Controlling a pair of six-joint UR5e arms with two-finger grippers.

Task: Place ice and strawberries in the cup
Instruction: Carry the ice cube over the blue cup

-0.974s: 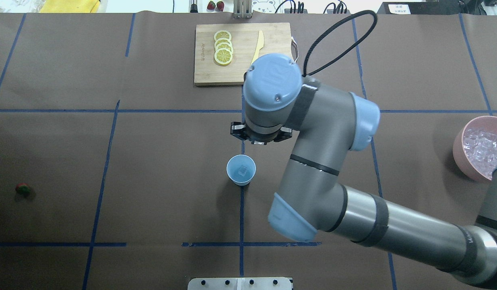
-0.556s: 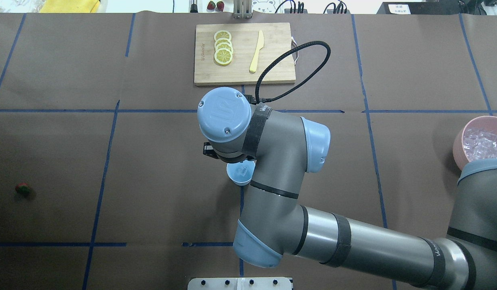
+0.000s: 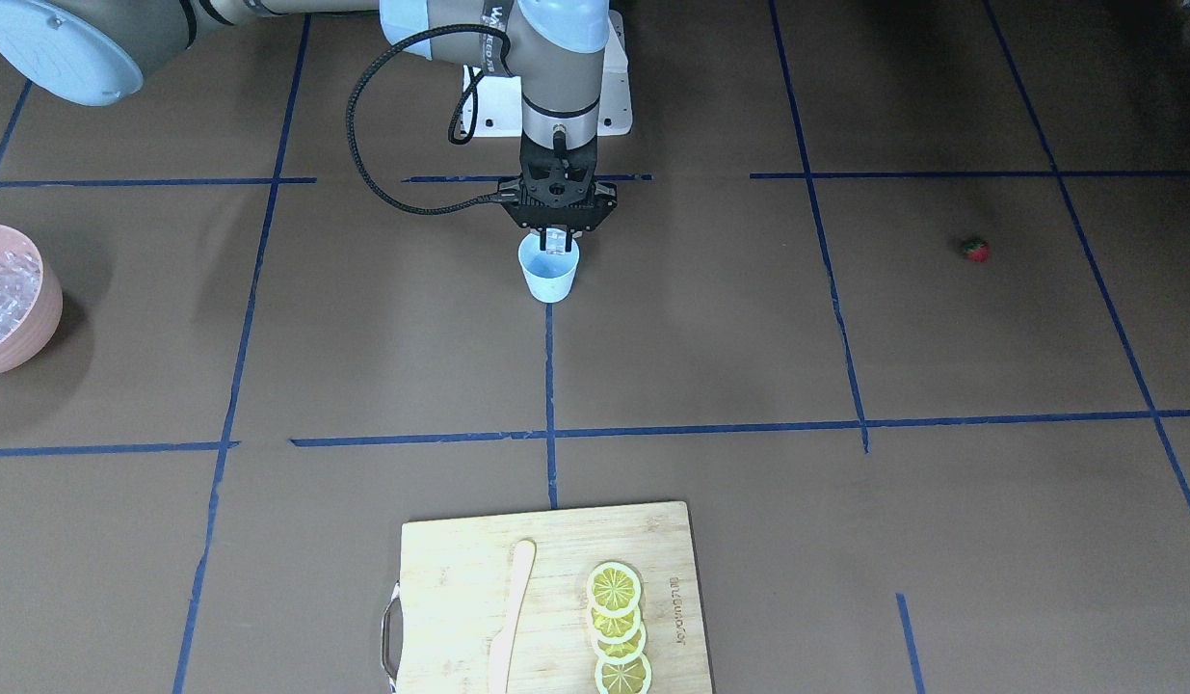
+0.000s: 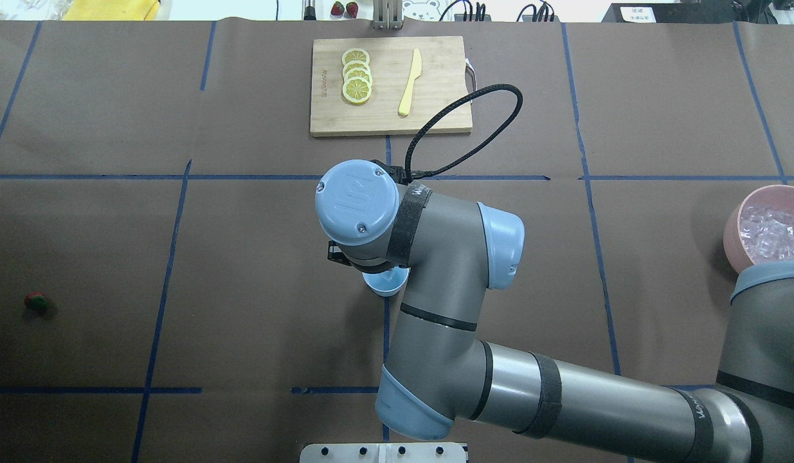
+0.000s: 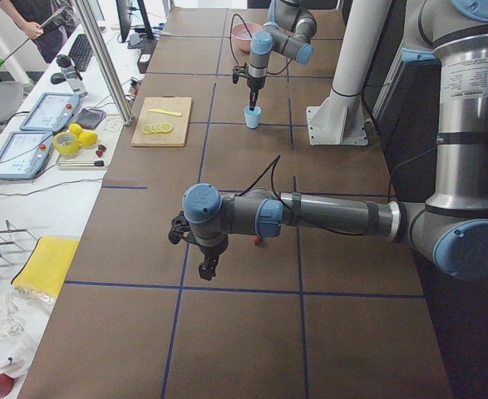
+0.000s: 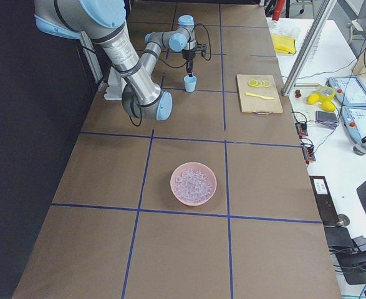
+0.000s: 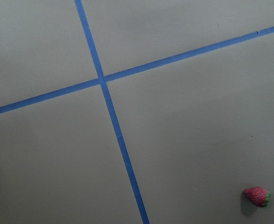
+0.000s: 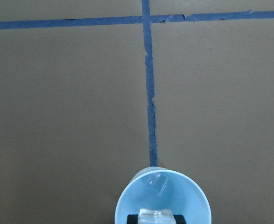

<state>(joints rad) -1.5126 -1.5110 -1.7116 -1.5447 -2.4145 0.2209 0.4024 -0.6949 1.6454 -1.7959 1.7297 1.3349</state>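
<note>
The light-blue cup (image 3: 550,277) stands at the table's middle on a blue tape line, with one ice cube (image 8: 158,183) inside. My right gripper (image 3: 554,237) hangs straight over its rim, shut on a second ice cube (image 8: 155,215). In the overhead view the right wrist covers most of the cup (image 4: 385,284). The strawberry (image 4: 36,301) lies alone on the table far to my left and shows in the left wrist view (image 7: 257,196). My left gripper (image 5: 206,268) hovers near it, wide open.
A pink bowl (image 4: 731,225) holding a heap of ice (image 4: 773,231) stands at the far right edge. A wooden cutting board (image 4: 435,64) with lemon slices (image 4: 357,76) and a yellow knife (image 4: 410,82) lies at the far side.
My right arm has swung from beyond the cup to directly over it and dropped lower, now hiding most of the cup from overhead. The strawberry and bowl have not moved.
</note>
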